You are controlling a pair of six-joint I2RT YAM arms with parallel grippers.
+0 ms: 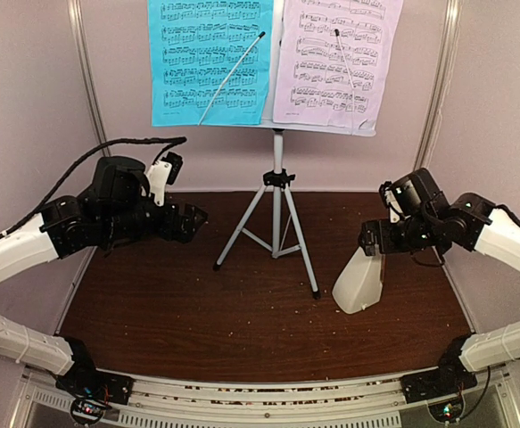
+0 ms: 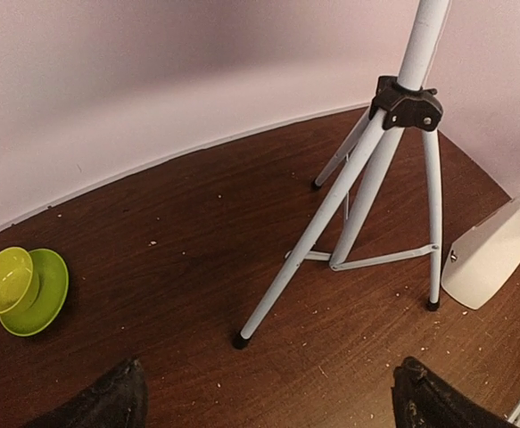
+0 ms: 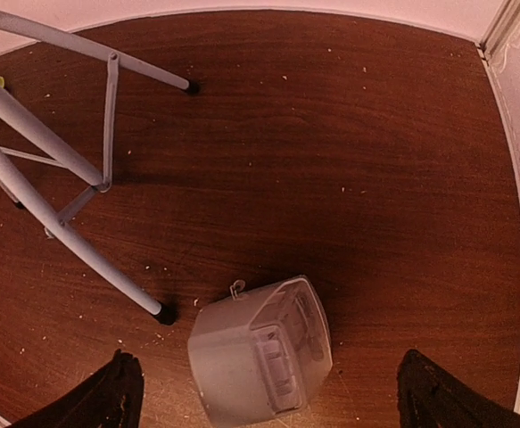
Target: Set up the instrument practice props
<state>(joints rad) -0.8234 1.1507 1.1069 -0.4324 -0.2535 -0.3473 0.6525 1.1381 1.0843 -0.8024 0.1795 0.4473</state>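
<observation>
The white music stand on its silver tripod (image 1: pixel 277 223) stands mid-table at the back. On its desk rest a cyan page (image 1: pixel 210 58) and a lilac page (image 1: pixel 335 58), each under a thin wire holder. The cream pyramid metronome (image 1: pixel 359 281) stands upright right of the tripod; it also shows in the right wrist view (image 3: pixel 260 349) and the left wrist view (image 2: pixel 491 263). My right gripper (image 3: pixel 264 392) is open above the metronome, fingers wide either side, not touching. My left gripper (image 2: pixel 273 397) is open and empty, left of the tripod (image 2: pixel 367 187).
A lime-green bowl on a saucer (image 2: pixel 23 290) sits on the brown table at the far left near the wall. The tripod's feet (image 3: pixel 164 314) spread close to the metronome. Pale walls and metal corner posts (image 1: pixel 86 80) enclose the table.
</observation>
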